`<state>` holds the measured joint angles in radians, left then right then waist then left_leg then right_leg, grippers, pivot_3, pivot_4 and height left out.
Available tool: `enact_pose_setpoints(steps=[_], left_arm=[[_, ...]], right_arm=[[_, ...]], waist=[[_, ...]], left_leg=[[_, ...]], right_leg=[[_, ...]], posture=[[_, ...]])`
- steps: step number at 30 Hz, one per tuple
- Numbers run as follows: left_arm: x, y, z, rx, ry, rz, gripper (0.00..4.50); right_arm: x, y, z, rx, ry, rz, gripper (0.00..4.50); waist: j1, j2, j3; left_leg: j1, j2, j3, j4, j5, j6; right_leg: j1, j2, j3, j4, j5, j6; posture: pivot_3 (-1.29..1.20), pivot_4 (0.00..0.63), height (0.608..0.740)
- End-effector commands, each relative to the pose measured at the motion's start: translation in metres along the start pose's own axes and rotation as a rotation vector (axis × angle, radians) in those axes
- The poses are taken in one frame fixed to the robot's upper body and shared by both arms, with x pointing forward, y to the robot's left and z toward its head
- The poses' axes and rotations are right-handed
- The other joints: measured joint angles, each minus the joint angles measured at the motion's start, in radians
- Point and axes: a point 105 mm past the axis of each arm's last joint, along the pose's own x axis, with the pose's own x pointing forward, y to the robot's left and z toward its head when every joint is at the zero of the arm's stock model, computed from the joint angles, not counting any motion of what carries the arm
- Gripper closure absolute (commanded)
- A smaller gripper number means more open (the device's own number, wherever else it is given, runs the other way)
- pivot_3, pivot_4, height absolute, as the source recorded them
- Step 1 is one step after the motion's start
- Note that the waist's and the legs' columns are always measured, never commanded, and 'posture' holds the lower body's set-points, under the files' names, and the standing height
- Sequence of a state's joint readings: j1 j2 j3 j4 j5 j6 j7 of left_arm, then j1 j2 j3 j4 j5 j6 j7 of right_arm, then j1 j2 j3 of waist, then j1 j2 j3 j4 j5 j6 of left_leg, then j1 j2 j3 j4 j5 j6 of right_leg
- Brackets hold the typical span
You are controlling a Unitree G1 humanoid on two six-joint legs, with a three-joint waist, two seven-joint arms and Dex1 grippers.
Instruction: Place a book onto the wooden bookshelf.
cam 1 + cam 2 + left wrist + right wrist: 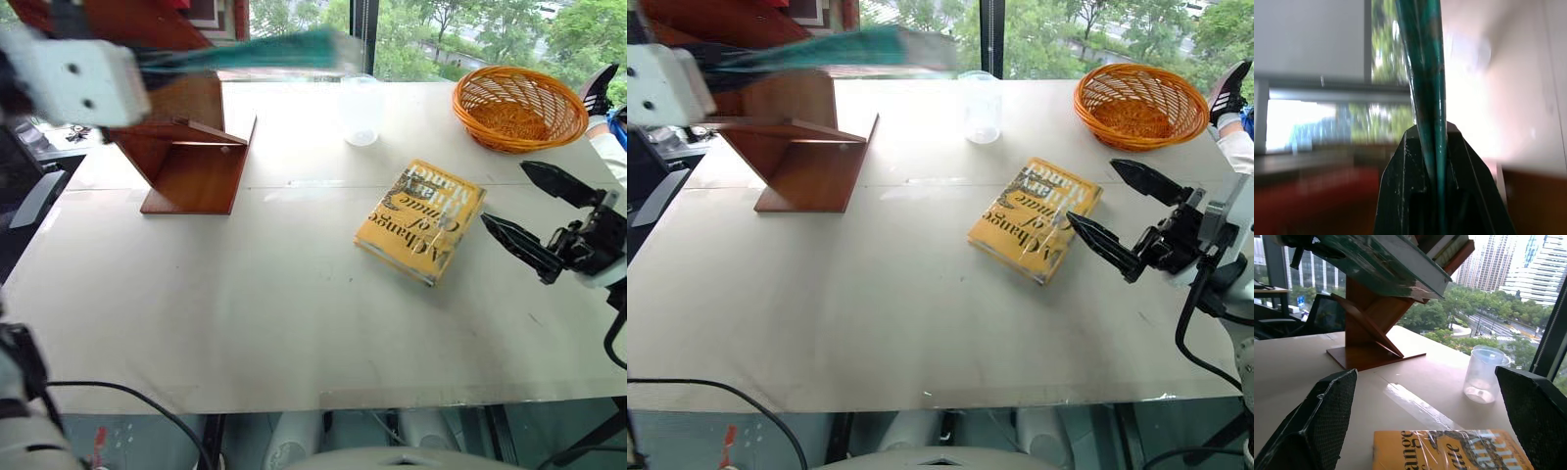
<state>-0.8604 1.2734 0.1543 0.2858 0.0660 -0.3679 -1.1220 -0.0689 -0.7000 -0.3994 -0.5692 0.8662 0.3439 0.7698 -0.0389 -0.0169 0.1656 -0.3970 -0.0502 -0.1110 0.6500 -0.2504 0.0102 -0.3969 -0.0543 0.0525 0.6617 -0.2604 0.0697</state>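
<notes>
Beside the wooden bookshelf, the left gripper pinches the book level, lengthwise toward a plastic cup; right gripper spread

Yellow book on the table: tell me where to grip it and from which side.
Grip the yellow book at its corner nearest the open right gripper, coming in low from the right. It lies flat on the table, so only its thin edge fits between the fingers; likely needs tipping up.
</notes>
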Motion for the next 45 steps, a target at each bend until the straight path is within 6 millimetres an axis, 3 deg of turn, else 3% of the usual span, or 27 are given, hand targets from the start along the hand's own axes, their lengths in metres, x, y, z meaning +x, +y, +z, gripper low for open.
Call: enact_pose_setpoints(steps=[1,3,7,14,18,21,25,26,28,30,33,35,37,41,45], left_arm=[[-0.01,0.006,-0.018,0.066,0.072,0.022,4.47],[-0.008,0.004,-0.035,0.006,0.091,0.039,4.47],[-0.003,-0.021,-0.064,-0.013,0.122,-0.074,4.47],[0.005,-0.033,-0.088,-0.016,0.217,-0.09,4.47],[0.015,-0.039,-0.09,-0.033,0.22,-0.086,4.47],[0.015,-0.04,-0.089,-0.073,0.195,-0.08,3.52],[-0.003,-0.036,-0.09,-0.208,0.137,-0.015,1.66],[-0.007,-0.035,-0.088,-0.251,0.104,-0.005,1.66],[-0.017,-0.034,-0.08,-0.358,0.005,-0.016,1.66],[-0.023,-0.03,-0.06,-0.503,-0.13,-0.058,1.66],[-0.025,-0.018,0.008,-0.727,-0.375,-0.109,1.66],[-0.021,-0.028,0.058,-0.861,-0.485,-0.203,1.66],[-0.018,-0.045,0.09,-0.995,-0.543,-0.265,1.66],[-0.014,-0.076,0.111,-1.219,-0.604,-0.279,1.66],[0.004,-0.12,0.113,-1.263,-0.532,-0.246,1.66]], right_arm=[[0.005,0.002,0.006,-0.031,-0.031,0.036,0.0],[0.011,0.003,0.007,-0.029,-0.041,0.058,0.0],[0.021,0.01,0.018,-0.043,-0.072,0.086,0.0],[0.028,0.025,0.022,-0.039,-0.082,0.135,0.0],[0.028,0.027,0.02,-0.061,-0.056,0.159,0.0],[0.026,0.026,0.02,-0.068,-0.037,0.171,0.0],[0.022,0.024,0.018,-0.061,-0.012,0.18,0.0],[0.022,0.025,0.016,-0.059,-0.005,0.182,0.0],[0.02,0.025,0.015,-0.05,0.0,0.183,0.0],[0.018,0.025,0.014,-0.045,0.008,0.183,0.0],[0.016,0.023,0.014,-0.038,0.013,0.186,0.0],[0.018,0.02,0.014,-0.038,0.016,0.194,0.0],[0.02,0.018,0.014,-0.045,0.013,0.205,0.0],[0.024,0.015,0.018,-0.052,0.0,0.218,0.0],[0.024,0.011,0.018,-0.046,-0.012,0.198,0.0]], waist=[[0.004,0.0,0.0],[0.011,-0.001,0.0],[0.016,-0.002,0.001],[-0.012,-0.006,0.003],[-0.026,-0.007,0.003],[-0.026,-0.007,0.003],[-0.024,-0.008,0.004],[-0.024,-0.009,0.004],[-0.024,-0.009,0.004],[-0.027,-0.009,0.004],[-0.029,-0.008,0.005],[-0.022,-0.009,0.005],[-0.013,-0.008,0.005],[-0.003,0.001,0.001],[0.0,0.001,0.001]], left_leg=[[0.0,0.0,0.0,0.0,0.0,0.0],[0.0,-0.001,0.0,0.002,0.0,0.0],[0.0,-0.001,0.0,0.003,0.0,0.0],[-0.002,-0.001,-0.002,0.003,0.0,0.0],[-0.002,-0.001,-0.002,0.003,0.0,0.0],[-0.001,-0.001,-0.002,0.003,0.0,0.0],[-0.001,0.0,-0.002,0.003,0.0,0.0],[-0.002,0.0,-0.002,0.003,0.0,0.0],[-0.002,0.0,-0.002,0.003,0.0,0.0],[-0.002,0.0,-0.002,0.003,0.0,0.0],[-0.002,0.002,-0.002,0.003,0.0,0.0],[-0.003,0.003,-0.003,0.003,0.0,0.0],[-0.002,0.002,-0.003,0.003,0.0,0.0],[0.003,0.002,-0.001,0.002,0.0,0.0],[0.004,0.003,-0.001,0.002,0.0,0.0]], right_leg=[[0.0,0.0,0.0,0.0,0.0,0.0],[0.003,0.0,-0.003,0.0,0.0,0.0],[0.003,0.0,-0.005,0.001,0.0,0.0],[0.0,0.0,-0.003,0.001,0.0,0.0],[0.0,0.0,-0.003,0.002,0.0,0.0],[0.0,0.0,-0.004,0.003,0.0,0.0],[0.0,0.0,-0.004,0.003,0.0,0.0],[0.0,0.0,-0.004,0.003,0.0,0.0],[0.0,0.0,-0.004,0.002,0.0,0.0],[0.0,-0.001,-0.004,0.002,0.0,0.0],[0.0,-0.001,-0.003,0.002,0.0,0.0],[0.0,-0.003,-0.003,0.001,0.0,0.0],[0.001,-0.008,-0.004,0.001,0.0,0.0],[0.003,-0.007,-0.002,0.003,0.0,0.0],[0.003,-0.001,-0.001,0.003,0.001,-0.001]], posture=[[0.0,0.15,0.74],[0.0,0.15,0.74],[0.0,0.15,0.74],[0.0,0.15,0.74],[0.0,0.15,0.74],[0.0,0.15,0.74],[0.0,0.15,0.74],[0.0,0.15,0.74],[0.0,0.15,0.74],[0.0,0.15,0.74],[0.0,0.15,0.74],[0.0,0.15,0.74],[0.0,0.15,0.74],[0.0,0.15,0.74],[0.0,0.15,0.74]])
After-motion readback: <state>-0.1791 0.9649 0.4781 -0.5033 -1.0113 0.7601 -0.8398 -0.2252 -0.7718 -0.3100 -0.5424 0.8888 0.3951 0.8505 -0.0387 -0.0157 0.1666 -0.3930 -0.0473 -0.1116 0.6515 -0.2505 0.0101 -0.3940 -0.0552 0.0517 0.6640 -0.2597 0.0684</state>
